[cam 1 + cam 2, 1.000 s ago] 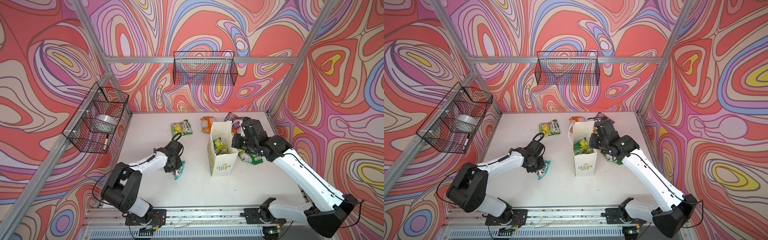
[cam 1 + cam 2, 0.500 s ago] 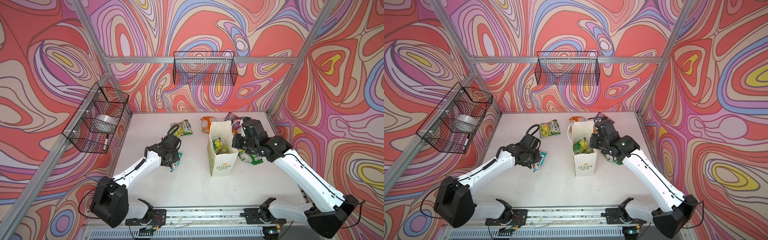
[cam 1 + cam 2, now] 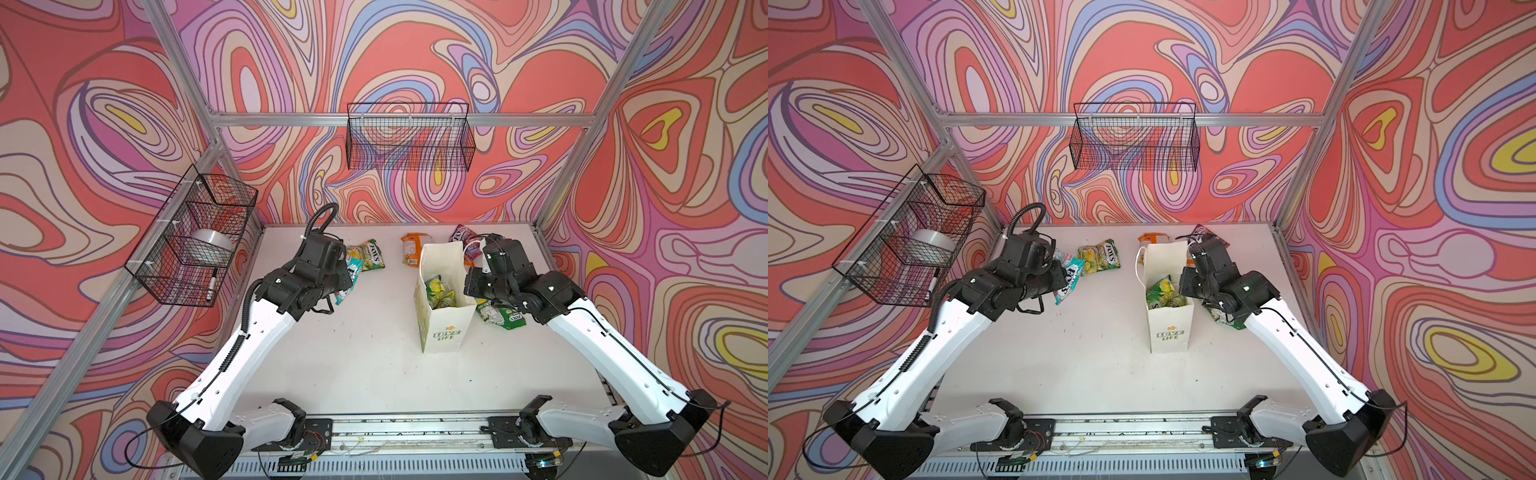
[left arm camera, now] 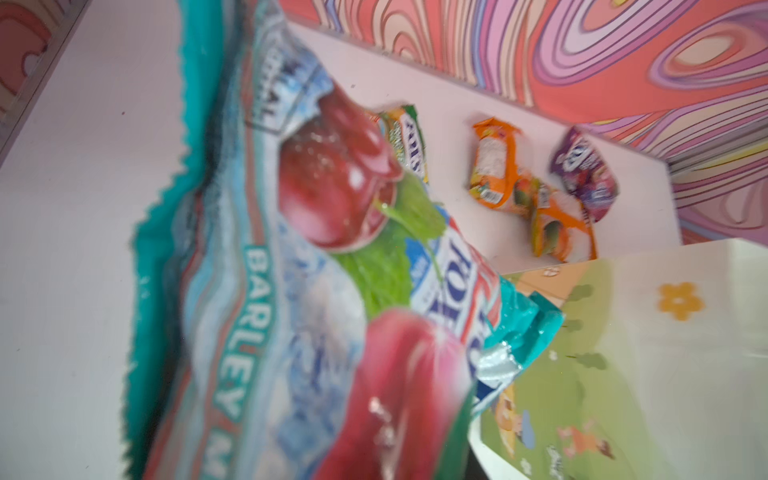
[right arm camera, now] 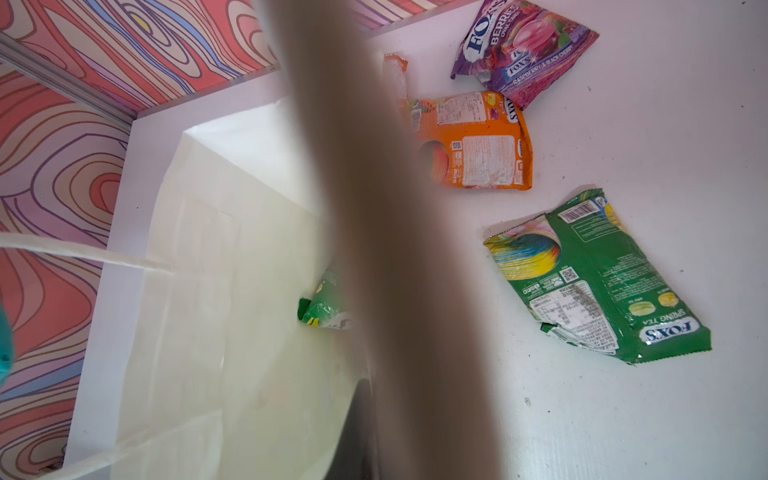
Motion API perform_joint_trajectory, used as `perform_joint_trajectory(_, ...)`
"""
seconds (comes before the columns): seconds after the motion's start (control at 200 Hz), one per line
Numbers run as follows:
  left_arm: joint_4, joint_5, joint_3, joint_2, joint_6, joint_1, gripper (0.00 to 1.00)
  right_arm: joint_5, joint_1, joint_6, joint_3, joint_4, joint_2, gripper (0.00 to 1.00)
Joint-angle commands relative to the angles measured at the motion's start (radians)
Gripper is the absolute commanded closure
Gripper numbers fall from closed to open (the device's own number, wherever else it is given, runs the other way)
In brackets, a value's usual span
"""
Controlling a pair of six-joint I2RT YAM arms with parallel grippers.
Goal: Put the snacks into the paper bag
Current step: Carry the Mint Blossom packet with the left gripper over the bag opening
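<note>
One red-teal pouch [image 3: 1069, 277] hangs pinched in your left gripper [image 3: 1056, 270], off the table [image 3: 374, 365], well left of the paper bag [image 3: 444, 336]. Light, crinkly, slippery foil; grip the sealed edge. Right gripper [image 3: 473, 279] is closed, seemingly on the bag's rim.

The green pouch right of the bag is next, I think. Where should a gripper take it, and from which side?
Likely the end seam by the lettering, pinched from straight above. The green pouch lies flat, back up, on the table; that end points away from the bag, leaving room around it.
</note>
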Motion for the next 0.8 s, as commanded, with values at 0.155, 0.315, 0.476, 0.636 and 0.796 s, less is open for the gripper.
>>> perform_joint_trajectory(0.155, 0.053, 0.146, 0.277, 0.043, 0.015, -0.026, 0.83, 0.007, 0.006, -0.008, 0.014, 0.009, 0.01, 1.0)
perform_joint_trajectory(0.315, 0.099, 0.136, 0.443, 0.134, 0.038, -0.159, 0.84, 0.006, 0.006, -0.002, 0.013, 0.01, 0.005, 1.0)
perform_joint_trajectory(0.476, 0.147, 0.134, 0.578, 0.243, 0.06, -0.305, 0.84, -0.006, 0.006, 0.003, 0.008, 0.011, 0.006, 1.0)
perform_joint_trajectory(0.636, 0.169, 0.153, 0.657, 0.352, 0.052, -0.403, 0.84, -0.008, 0.006, 0.006, 0.012, 0.014, 0.003, 1.0)
perform_joint_trajectory(0.796, 0.203, 0.191, 0.653, 0.431, 0.028, -0.43, 0.84, -0.009, 0.006, 0.003, 0.016, 0.011, 0.004, 1.0)
